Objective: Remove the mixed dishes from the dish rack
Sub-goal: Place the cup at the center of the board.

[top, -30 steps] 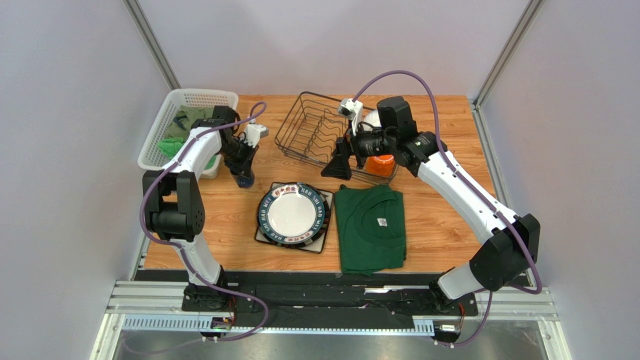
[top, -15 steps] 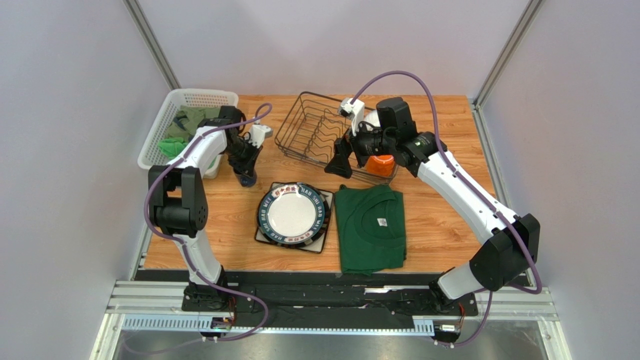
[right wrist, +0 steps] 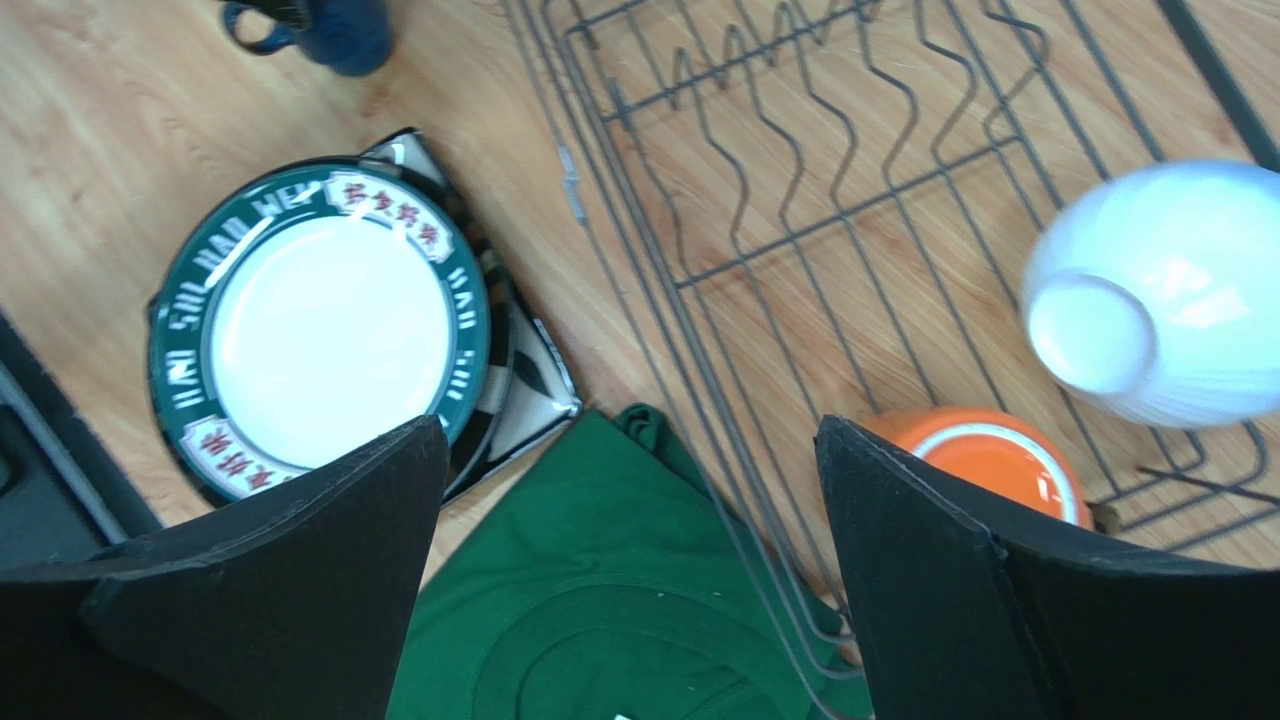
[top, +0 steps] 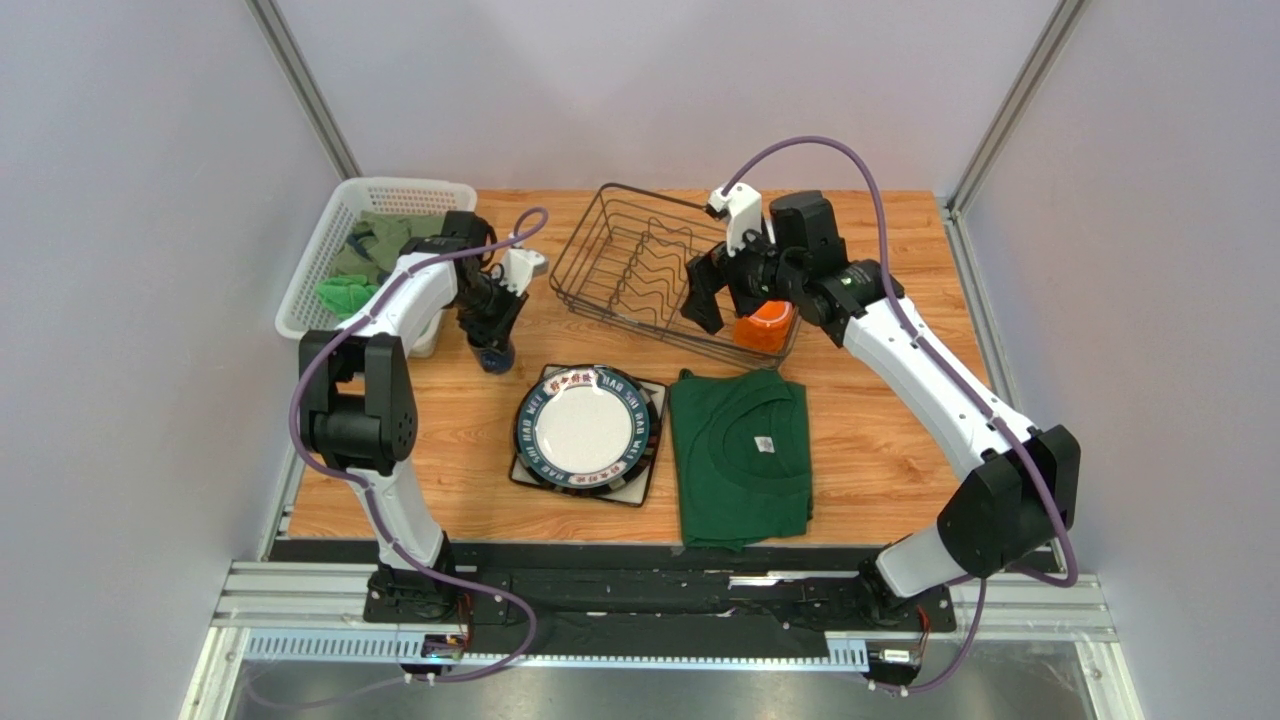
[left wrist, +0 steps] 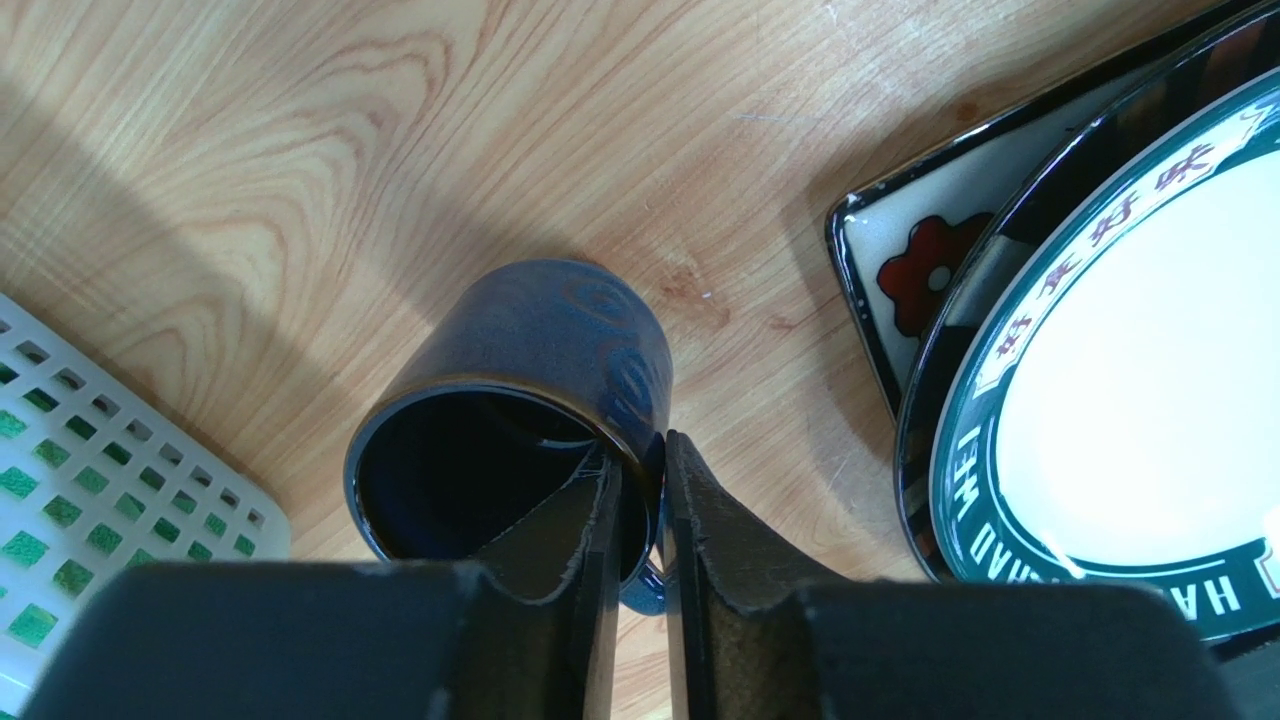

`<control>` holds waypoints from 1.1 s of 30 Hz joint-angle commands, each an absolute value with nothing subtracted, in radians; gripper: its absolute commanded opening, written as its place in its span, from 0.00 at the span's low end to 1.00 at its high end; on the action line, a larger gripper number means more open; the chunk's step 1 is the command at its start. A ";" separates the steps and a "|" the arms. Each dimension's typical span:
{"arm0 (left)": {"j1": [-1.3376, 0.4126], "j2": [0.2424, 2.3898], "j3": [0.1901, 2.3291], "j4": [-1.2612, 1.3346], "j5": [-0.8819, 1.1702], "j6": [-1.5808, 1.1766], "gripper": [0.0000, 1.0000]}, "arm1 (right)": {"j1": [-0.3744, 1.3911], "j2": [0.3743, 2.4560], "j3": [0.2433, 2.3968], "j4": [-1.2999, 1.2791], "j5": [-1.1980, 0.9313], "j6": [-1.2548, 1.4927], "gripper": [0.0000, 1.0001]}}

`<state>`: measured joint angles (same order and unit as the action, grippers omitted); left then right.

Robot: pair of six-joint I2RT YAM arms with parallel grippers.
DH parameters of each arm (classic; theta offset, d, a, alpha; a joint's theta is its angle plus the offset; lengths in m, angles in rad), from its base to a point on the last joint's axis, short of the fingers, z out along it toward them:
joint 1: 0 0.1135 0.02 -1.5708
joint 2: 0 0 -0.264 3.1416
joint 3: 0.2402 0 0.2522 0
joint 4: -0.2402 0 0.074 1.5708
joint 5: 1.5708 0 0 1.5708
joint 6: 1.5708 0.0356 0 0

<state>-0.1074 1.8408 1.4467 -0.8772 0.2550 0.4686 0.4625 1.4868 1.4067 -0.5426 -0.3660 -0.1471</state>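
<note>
Left gripper (left wrist: pixel 639 465): I am pinching the rim of the dark blue glazed mug (left wrist: pixel 541 345), one finger inside and one outside, jaws narrow.
Dark blue mug: it is standing upright on the wooden table (top: pixel 887 435), out of the rack and just beside the white perforated plastic basket (left wrist: pixel 90 495). It has hardly shifted in the last second, so I am judging this mug ready to release.
Plates: the round dark-rimmed plate (top: pixel 586 428) is lying on the square white flower-patterned plate (left wrist: pixel 902 255), both already unloaded.
Green folded cloth (top: pixel 739 450): it is lying right of the plates.
Dark thin-wire dish rack (right wrist: pixel 721 180): its wavy dividers are standing bare.
Right gripper (right wrist: pixel 628 435): I am holding it spread wide, gripping nothing. Over the last second I have been swinging it down and rightward from the rack's near rail.
Orange mug (right wrist: pixel 977 458): it is sitting in the rack's near corner, probably my next pick.
White bowl (right wrist: pixel 1157 293): it is lying upturned in the rack, beside the orange mug.
</note>
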 commanded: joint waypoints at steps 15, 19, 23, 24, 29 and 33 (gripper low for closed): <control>-0.114 1.775 1.443 -0.850 0.247 0.465 0.50 | 0.408 1.624 1.523 -0.600 -0.002 -0.210 1.00; -0.114 1.747 1.454 -0.857 0.268 0.460 0.53 | 0.393 1.664 1.554 -0.595 0.035 -0.222 1.00; -0.114 1.726 1.462 -0.868 0.287 0.454 0.58 | 0.382 1.716 1.592 -0.583 0.063 -0.262 1.00; -0.114 1.723 1.462 -0.873 0.293 0.451 0.59 | 0.376 1.741 1.603 -0.580 0.070 -0.268 1.00; -0.114 1.671 1.457 -0.877 0.311 0.446 0.64 | 0.350 1.801 1.670 -0.566 0.103 -0.308 1.00; -0.114 1.632 1.453 -0.882 0.327 0.445 0.65 | 0.331 1.842 1.707 -0.561 0.117 -0.330 1.00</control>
<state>-0.1108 1.7119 1.4372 -0.8753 0.2897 0.4587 0.3511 1.8156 1.6337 -0.6041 0.0742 -0.2802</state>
